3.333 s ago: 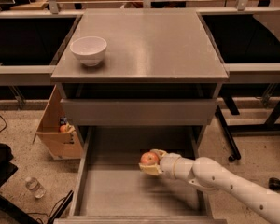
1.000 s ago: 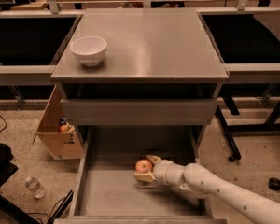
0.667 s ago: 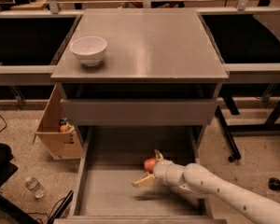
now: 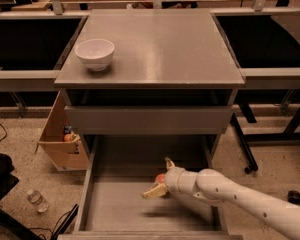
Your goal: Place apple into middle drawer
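The middle drawer (image 4: 121, 206) is pulled out wide below the cabinet, with a flat grey floor. My gripper (image 4: 157, 178), at the end of the white arm coming in from the lower right, is low inside the drawer. Its tan fingers (image 4: 151, 193) are spread open. The small red-orange apple (image 4: 160, 177) shows between the fingers, partly hidden by the wrist. I cannot tell whether it rests on the drawer floor.
A white bowl (image 4: 95, 53) stands on the cabinet top (image 4: 160, 44) at the left. A cardboard box (image 4: 61, 141) with items sits on the floor left of the cabinet, with a plastic bottle (image 4: 37, 200) nearby. Dark tables flank both sides.
The gripper came down into the drawer with the apple and shifted left, then its fingers spread apart. The apple now sits between the open fingers.
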`<action>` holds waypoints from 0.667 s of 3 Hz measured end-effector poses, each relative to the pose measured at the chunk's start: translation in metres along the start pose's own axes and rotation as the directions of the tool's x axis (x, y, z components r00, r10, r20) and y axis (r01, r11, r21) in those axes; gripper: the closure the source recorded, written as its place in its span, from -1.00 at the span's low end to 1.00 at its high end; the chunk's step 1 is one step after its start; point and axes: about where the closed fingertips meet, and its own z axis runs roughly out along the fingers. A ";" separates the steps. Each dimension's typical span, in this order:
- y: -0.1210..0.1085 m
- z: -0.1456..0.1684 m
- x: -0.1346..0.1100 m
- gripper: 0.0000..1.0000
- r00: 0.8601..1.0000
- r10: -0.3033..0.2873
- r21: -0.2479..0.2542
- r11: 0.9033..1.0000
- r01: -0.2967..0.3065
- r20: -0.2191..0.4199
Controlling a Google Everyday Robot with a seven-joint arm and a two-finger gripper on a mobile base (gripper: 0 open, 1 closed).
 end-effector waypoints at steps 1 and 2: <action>0.011 -0.044 -0.027 -1.00 0.998 0.018 -0.004 1.000 -0.018 -0.068; 0.032 -0.102 -0.054 -1.00 0.991 0.024 -0.034 0.999 -0.029 -0.129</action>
